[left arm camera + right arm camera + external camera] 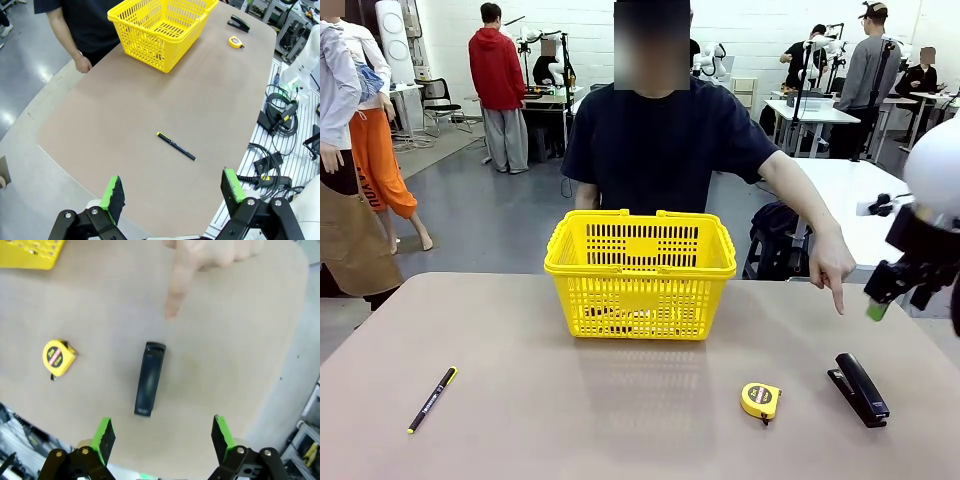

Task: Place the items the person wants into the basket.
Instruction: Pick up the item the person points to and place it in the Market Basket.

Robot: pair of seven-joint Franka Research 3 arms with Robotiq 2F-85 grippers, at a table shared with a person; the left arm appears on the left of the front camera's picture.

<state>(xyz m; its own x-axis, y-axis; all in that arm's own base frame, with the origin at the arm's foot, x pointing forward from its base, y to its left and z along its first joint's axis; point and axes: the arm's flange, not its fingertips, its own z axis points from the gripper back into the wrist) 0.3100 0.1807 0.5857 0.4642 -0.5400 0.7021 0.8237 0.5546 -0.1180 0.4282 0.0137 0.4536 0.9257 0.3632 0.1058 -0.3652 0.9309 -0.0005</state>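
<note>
Basket (pixel 640 275): bright yellow throughout, lattice-patterned sides. Stapler (pixel 858 388): solid black. Tape measure (pixel 761 400): yellow case, round black label with a red mark. Pen (pixel 432 399): black barrel, yellow tip and yellow print. Table (pixel 570 420): plain beige-brown. Person's T-shirt (pixel 660 140): dark navy. Right gripper (pixel 162 437) and left gripper (pixel 175 192): black bodies, green pads.

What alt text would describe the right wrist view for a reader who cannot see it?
A person's hand points a finger down at a black stapler lying on the tan table, with the open right gripper above it. A yellow tape measure lies beside the stapler.
</note>
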